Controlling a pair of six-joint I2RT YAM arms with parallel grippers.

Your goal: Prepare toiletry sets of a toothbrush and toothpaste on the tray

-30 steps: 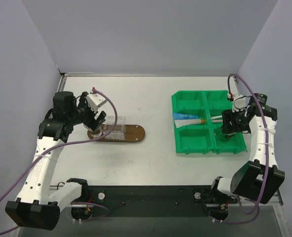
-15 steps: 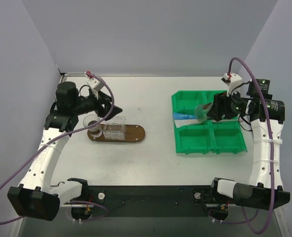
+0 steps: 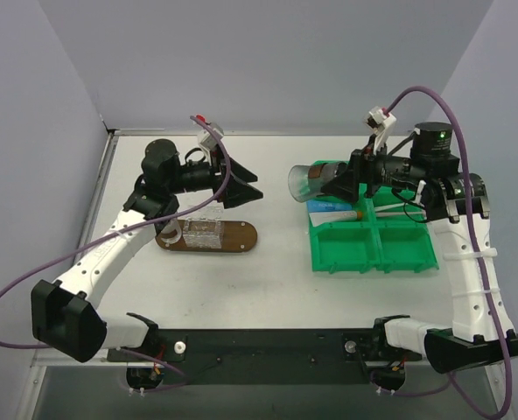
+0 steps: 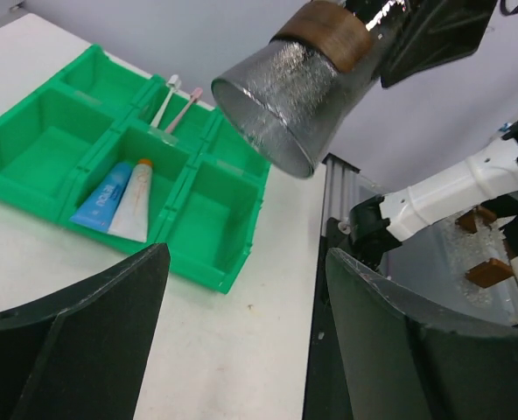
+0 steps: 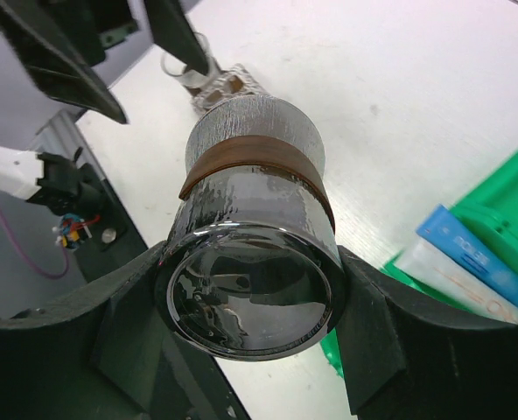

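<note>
**Right gripper holds a cup; the tubes and brushes lie in the bin**

The right gripper is clamped around a clear cup with a brown band. It holds the cup on its side in the air, above the edge of the green bin that faces the tray. The left gripper has its jaws spread wide with nothing between them. It hangs raised over the tray's bin-side end and points toward the cup.

The toothpaste lies in the bin, in the middle compartment of the row nearest the tray. It is a blue tube and a white one with an orange cap, side by side and touching. The toothbrush lies in the middle compartment of the row behind, with a second brush close alongside it. The tray sits toward the tabletop's left edge, well apart from the bin. It carries a clear ribbed holder and a small clear cup at its outer end.

The tube looks light, soft and slick, so a hard squeeze would probably dent it. The better hold is likely across its flat body toward the stiffer cap end, with one finger worked in between the two tubes. The brush looks stiff, thin and very light, and may roll or pivot. A grip at mid-handle seems best, and the compartment walls and the neighbouring brush leave little room for the fingers
</note>
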